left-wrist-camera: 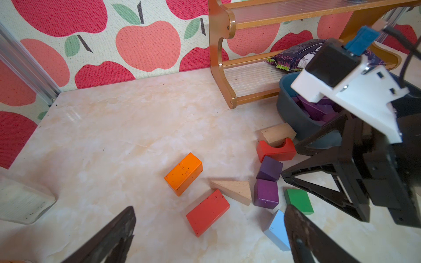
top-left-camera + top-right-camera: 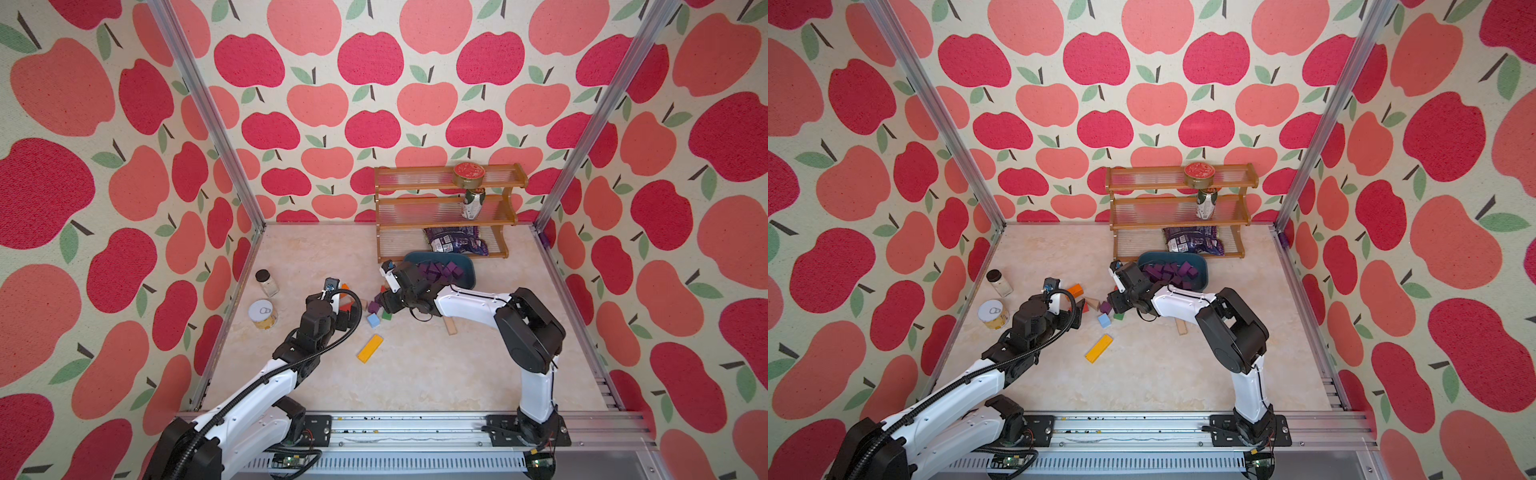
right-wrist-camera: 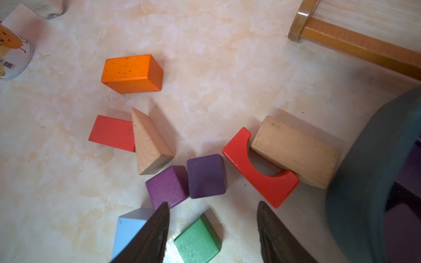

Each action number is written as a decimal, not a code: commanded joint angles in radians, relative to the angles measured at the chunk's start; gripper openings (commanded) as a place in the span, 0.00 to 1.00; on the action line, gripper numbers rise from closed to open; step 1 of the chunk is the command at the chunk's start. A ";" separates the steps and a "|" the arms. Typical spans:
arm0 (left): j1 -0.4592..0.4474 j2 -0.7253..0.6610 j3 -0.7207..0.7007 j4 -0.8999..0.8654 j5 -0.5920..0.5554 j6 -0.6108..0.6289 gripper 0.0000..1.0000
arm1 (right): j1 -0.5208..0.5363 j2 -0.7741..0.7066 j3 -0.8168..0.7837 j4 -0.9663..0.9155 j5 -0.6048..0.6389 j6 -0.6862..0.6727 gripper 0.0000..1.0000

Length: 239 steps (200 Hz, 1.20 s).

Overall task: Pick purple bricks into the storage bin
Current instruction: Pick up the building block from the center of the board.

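- The desk [image 2: 415, 374] is a pale marbled slab. A yellow block [image 2: 370, 348] lies alone on it, well nearer than the storage bin [image 2: 468, 272].
- The left hand [image 1: 209, 207] hangs over loose blocks to the bin's near left, fingers spread wide and holding nothing.
- The right hand [image 3: 213, 203] hovers low, just off the bin's near-left corner. Its fingers are part-way apart and empty, with the tips close to two loose purple bricks [image 3: 206, 175].
- Those two are cubes, so they have no long axis. They sit flat on the desk and touch, one turned slightly against the other, between a plain wood wedge [image 3: 148, 141] and a red arch block [image 3: 262, 180], near the bin but outside it.
- More purple bricks are heaped inside the bin, pointing every which way. The bin's own long axis runs along the front of the wooden rack [image 2: 446, 208] just behind it.
- A purple snack bag [image 2: 455, 242] lies on the rack's lowest tier.
- Apple-print walls [image 2: 374, 83] close in three sides.
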 commanded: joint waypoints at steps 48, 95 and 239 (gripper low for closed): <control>0.010 0.015 0.034 -0.023 -0.021 -0.021 0.99 | 0.011 0.056 0.053 -0.029 0.012 0.000 0.60; 0.012 0.025 0.037 -0.023 -0.022 -0.024 0.99 | 0.014 0.082 0.078 -0.053 0.041 -0.015 0.59; 0.015 0.051 0.041 -0.021 -0.014 -0.028 0.99 | 0.019 0.133 0.139 -0.098 0.077 -0.032 0.59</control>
